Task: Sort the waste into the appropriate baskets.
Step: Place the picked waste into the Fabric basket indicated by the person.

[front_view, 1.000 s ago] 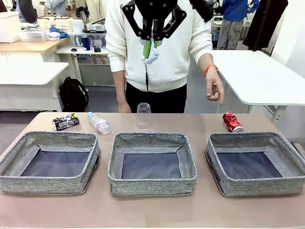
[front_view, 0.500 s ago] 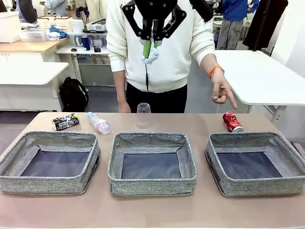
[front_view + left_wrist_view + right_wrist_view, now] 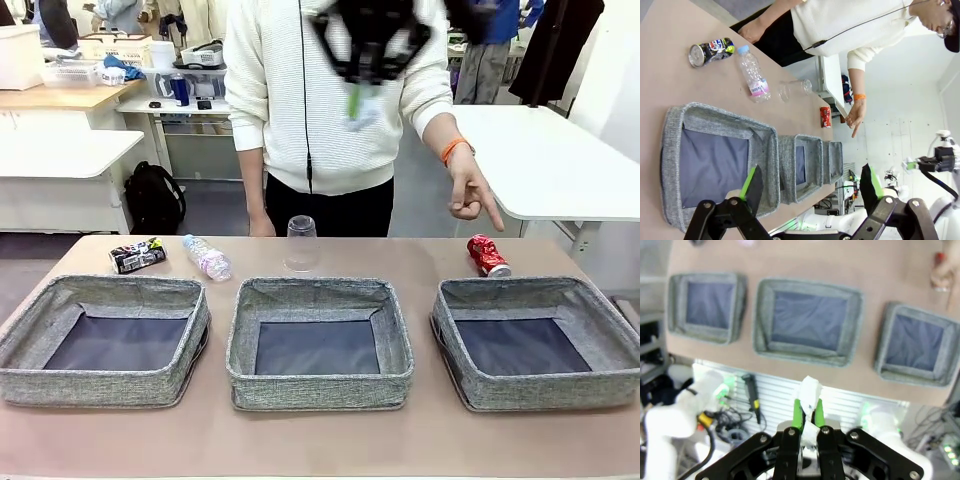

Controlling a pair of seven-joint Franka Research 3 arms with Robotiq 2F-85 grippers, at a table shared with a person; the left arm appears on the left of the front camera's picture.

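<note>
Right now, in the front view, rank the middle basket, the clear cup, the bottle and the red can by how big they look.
1. middle basket, by far the largest
2. bottle and clear cup: they look about alike, so I won't rank them
3. red can, slightly the smallest

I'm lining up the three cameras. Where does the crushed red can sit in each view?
Front view: crushed red can at far right, behind the right-hand basket.
Left wrist view: near the picture's middle.
Right wrist view: a blurred red spot at the top right edge.
Shared landmark: the person's pointing hand, close to the can.
</note>
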